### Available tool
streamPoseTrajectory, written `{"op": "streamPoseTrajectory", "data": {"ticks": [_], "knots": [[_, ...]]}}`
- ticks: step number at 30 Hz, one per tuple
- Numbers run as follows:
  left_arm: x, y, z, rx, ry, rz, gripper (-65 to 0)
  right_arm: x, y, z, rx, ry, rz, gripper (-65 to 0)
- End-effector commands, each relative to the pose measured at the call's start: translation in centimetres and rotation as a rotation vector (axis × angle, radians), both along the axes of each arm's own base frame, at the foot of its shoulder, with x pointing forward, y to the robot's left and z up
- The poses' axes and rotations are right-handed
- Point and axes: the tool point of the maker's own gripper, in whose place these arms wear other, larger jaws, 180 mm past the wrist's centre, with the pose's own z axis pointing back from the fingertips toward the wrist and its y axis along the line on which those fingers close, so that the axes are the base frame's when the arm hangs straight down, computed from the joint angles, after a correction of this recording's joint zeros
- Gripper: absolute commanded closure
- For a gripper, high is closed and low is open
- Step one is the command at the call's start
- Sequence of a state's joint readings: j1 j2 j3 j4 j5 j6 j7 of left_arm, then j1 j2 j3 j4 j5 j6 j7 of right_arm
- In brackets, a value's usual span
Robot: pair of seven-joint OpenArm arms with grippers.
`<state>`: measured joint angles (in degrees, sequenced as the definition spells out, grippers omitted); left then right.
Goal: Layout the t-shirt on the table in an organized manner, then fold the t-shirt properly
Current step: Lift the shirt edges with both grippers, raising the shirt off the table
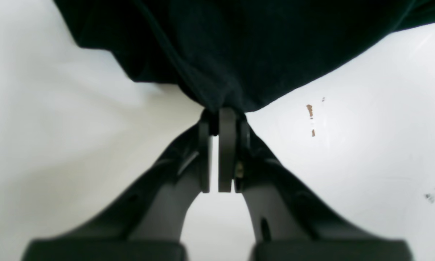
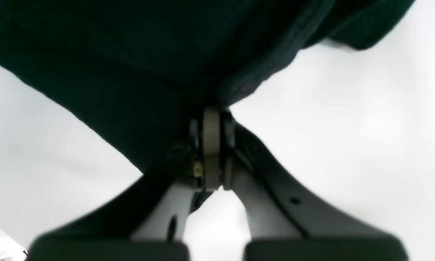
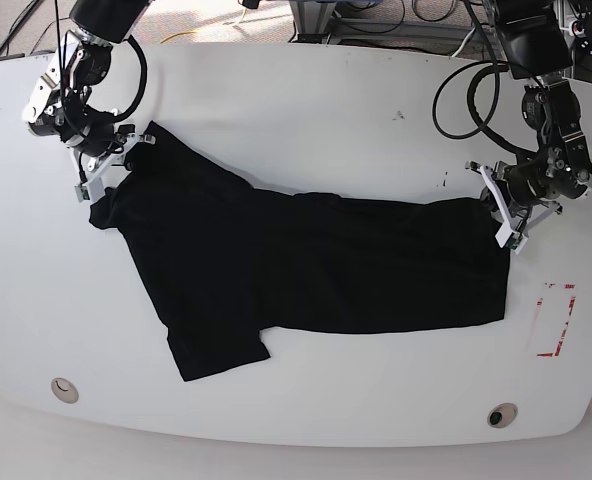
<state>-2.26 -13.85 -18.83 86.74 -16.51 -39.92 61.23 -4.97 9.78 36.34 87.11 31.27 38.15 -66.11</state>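
Both end effectors pinch t-shirt.

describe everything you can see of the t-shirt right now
The t-shirt is plain black soft cloth with short sleeves, spread mostly flat across the white table, its length running side to side, one sleeve pointing at the near edge. The left end effector is shut on its edge at one end; the right end effector is shut on the other.

Bright, even light — blurry wrist views
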Motion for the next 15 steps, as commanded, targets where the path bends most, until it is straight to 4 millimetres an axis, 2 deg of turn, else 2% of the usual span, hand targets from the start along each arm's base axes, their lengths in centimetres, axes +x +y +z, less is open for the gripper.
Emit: {"op": "streamPoseTrajectory", "data": {"ticks": [1, 5, 11, 15], "knots": [[1.0, 0.2, 2.1, 0.019, -0.073, -0.015, -0.3, 0.5, -0.9, 1.6, -0.050, -0.045, 0.009, -1.4], [0.9, 0.0, 3.3, 0.041, -0.110, -0.031, -0.3, -0.1, -0.9, 3.1, -0.105, -0.057, 0.035, -1.3], [0.6, -0.1, 5.0, 0.095, -0.128, -0.053, -0.3, -0.7, -0.4, 6.3, -0.206, -0.090, 0.089, -1.3], [0.5, 0.6, 6.5, 0.152, -0.145, -0.066, -0.3, -0.7, -0.3, 8.7, -0.229, -0.144, 0.095, -1.3]]}}
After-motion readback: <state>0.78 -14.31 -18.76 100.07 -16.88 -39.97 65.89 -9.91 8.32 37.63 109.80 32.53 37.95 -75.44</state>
